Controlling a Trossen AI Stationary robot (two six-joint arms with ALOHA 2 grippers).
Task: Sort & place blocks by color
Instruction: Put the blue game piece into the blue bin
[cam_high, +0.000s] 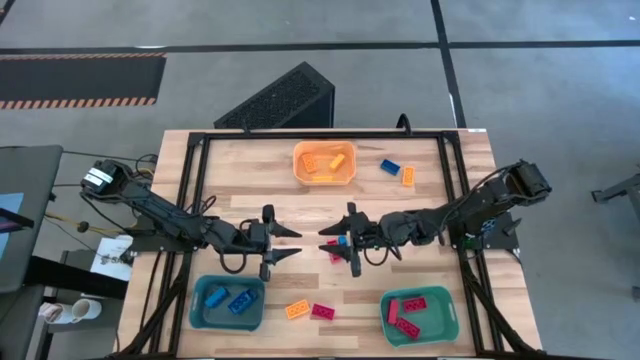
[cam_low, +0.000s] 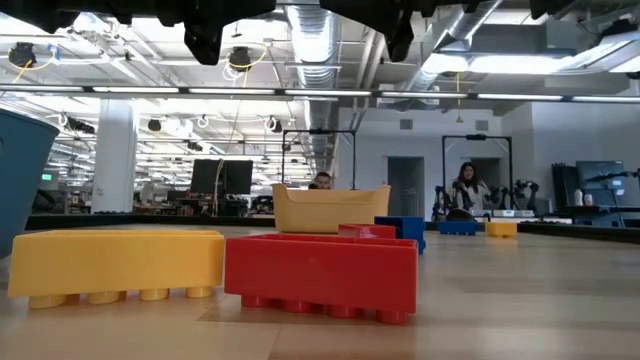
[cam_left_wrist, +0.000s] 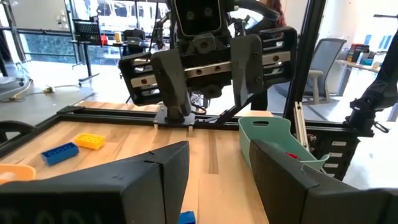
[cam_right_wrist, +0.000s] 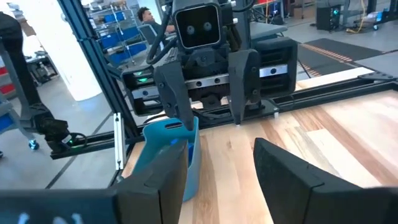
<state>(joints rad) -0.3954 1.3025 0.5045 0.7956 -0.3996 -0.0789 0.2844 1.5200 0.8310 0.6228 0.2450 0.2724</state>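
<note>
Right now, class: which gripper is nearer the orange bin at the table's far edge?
Hard to call. The left gripper and right gripper hover mid-table, about equally near the orange bin.

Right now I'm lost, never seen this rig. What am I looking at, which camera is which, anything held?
Two robot arms at a wooden table, sorting toy bricks by colour.

Overhead picture: the left hand and right hand face each other mid-table, both open, holding nothing.

The table-level picture looks across the table. The other two pictures come from cameras on the arms' wrists, each looking at the other arm.

On the table: an orange bin with orange bricks, a teal bin with blue ones, another teal bin with red ones. Loose bricks lie near the orange bin, between the teal bins and under the right hand.
</note>
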